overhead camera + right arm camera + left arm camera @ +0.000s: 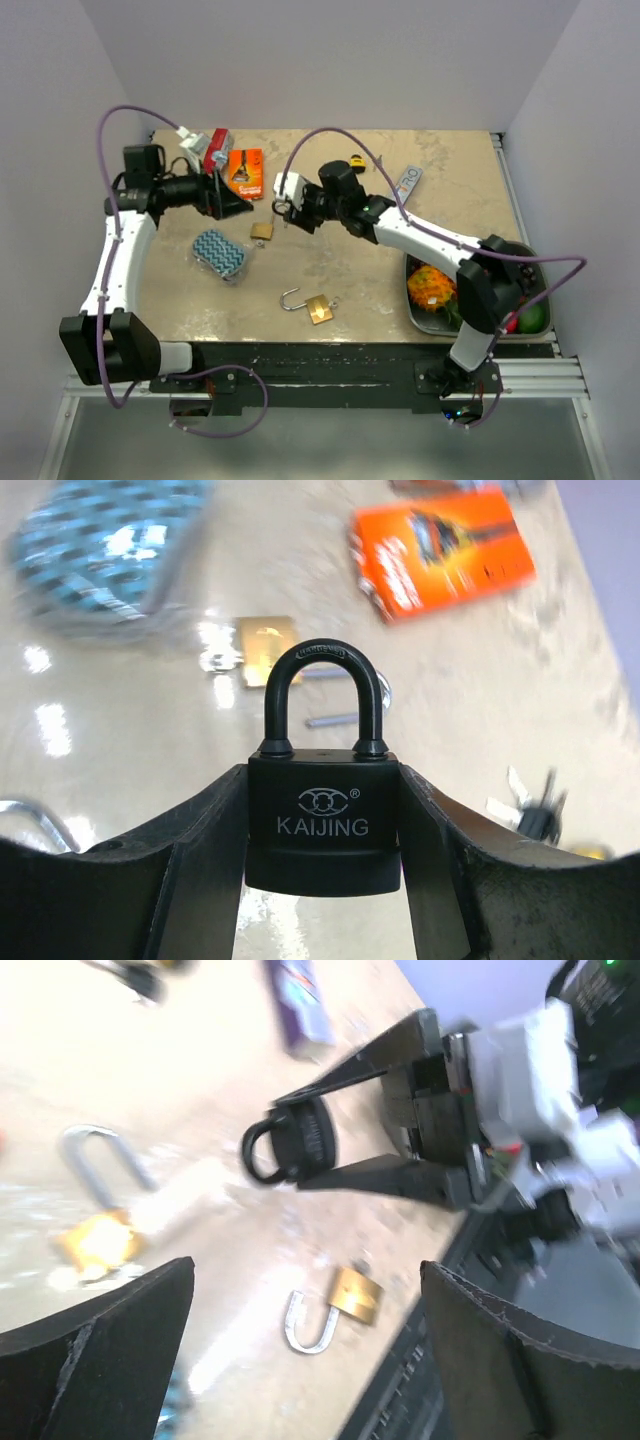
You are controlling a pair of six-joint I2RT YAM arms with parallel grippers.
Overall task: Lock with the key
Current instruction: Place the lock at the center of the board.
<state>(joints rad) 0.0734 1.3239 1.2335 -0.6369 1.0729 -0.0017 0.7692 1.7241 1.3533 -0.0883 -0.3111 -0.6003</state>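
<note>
My right gripper [287, 209] is shut on a black KAIJING padlock [322, 820], shackle closed and pointing away from the wrist, held above the table. The left wrist view shows the same padlock [295, 1145] gripped by its body. My left gripper [233, 204] is wide open and empty, its fingers [110, 1350] apart, facing the right gripper from the left. A bunch of keys [535, 812] with dark heads lies on the table to the right of the padlock, and also shows in the top view [357, 160].
A small brass padlock [262, 230] lies just below the grippers. An open brass padlock [315, 306] lies nearer the front. A blue patterned pouch [219, 252], an orange pack [245, 172] and a metal tray [415, 315] of fruit at the right are also here.
</note>
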